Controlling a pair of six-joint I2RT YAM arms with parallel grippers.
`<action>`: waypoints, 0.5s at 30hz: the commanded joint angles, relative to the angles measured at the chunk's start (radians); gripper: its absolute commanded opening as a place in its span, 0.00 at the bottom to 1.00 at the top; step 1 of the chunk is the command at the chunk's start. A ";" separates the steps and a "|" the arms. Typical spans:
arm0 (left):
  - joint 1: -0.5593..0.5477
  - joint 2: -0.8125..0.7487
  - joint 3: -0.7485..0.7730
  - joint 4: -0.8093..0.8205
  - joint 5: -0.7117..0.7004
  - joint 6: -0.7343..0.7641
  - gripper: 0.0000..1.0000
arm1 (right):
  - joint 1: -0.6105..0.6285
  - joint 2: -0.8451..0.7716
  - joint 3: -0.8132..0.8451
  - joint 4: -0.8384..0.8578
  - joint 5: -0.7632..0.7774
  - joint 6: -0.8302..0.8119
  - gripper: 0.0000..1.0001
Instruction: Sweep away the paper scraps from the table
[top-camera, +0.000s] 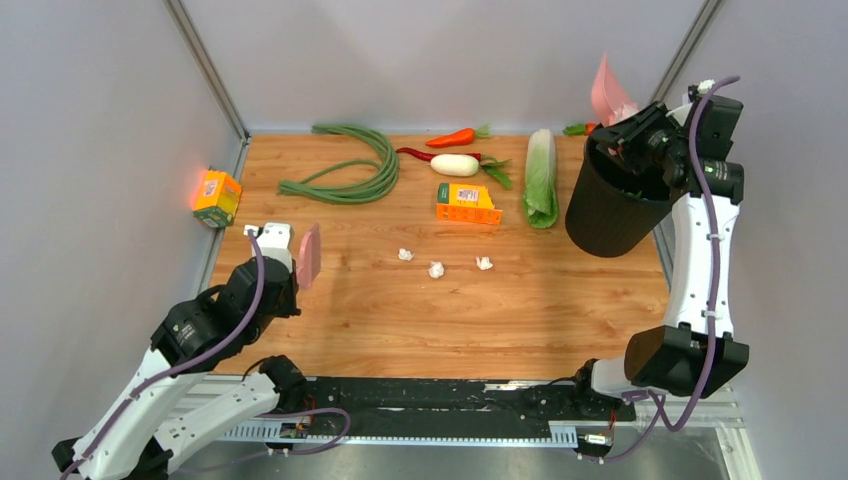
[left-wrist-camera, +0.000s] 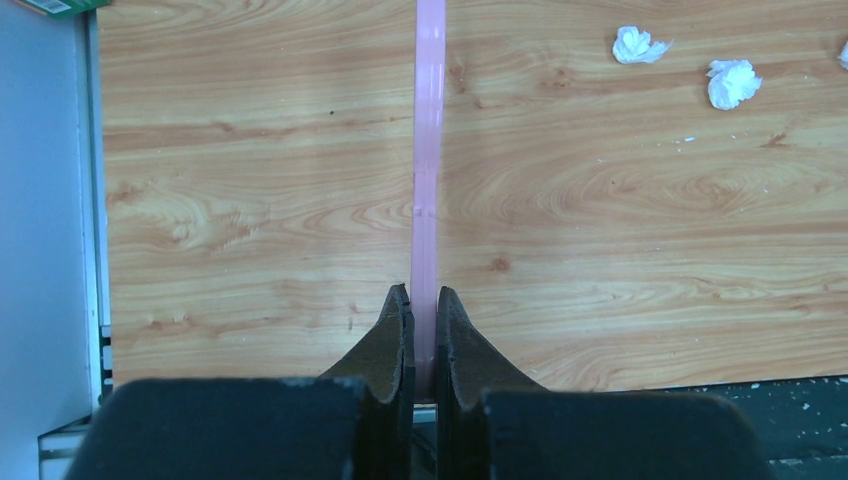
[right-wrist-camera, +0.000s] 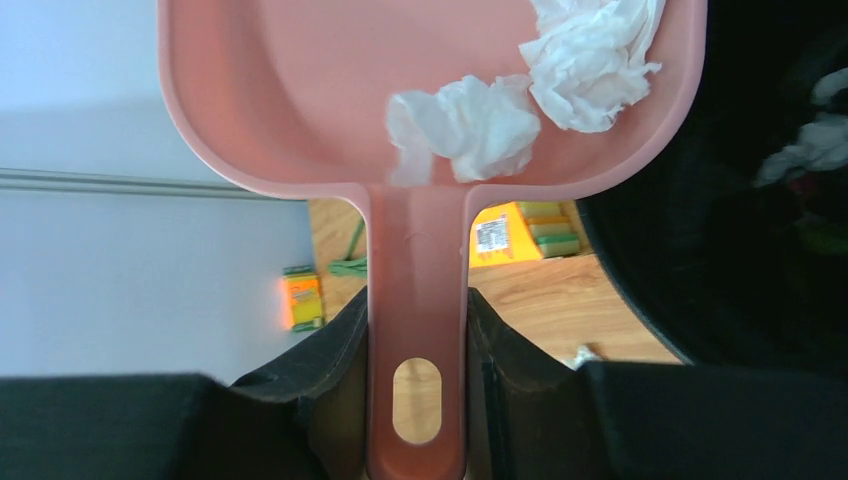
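Clamping a pink plastic dustpan (right-wrist-camera: 300, 90) holding crumpled white paper scraps (right-wrist-camera: 470, 125), right gripper (right-wrist-camera: 418, 310) hovers by the black bin (top-camera: 615, 205); left gripper (left-wrist-camera: 422, 300) pinches a thin pink blade (left-wrist-camera: 428, 150)

paper scraps (top-camera: 405, 254) (top-camera: 436, 269) (top-camera: 484, 263) on the table (top-camera: 450, 320): three, by my count
paper scraps (right-wrist-camera: 465, 125) (right-wrist-camera: 590, 55) in my dustpan (right-wrist-camera: 300, 90): two
orange boxes (top-camera: 467, 203) (top-camera: 216, 197): two
pink scraper (top-camera: 308, 255): just one
carrots: two; radish (top-camera: 454, 164), cabbage (top-camera: 541, 176): one each
black bin (top-camera: 615, 205): one
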 joint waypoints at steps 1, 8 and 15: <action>0.004 -0.018 -0.005 0.041 -0.001 0.019 0.00 | -0.040 -0.005 -0.022 0.130 -0.153 0.166 0.00; 0.004 -0.034 -0.005 0.043 -0.004 0.021 0.00 | -0.056 -0.025 -0.105 0.241 -0.227 0.289 0.00; 0.004 -0.041 -0.007 0.043 -0.003 0.021 0.00 | -0.100 -0.009 -0.114 0.319 -0.288 0.388 0.00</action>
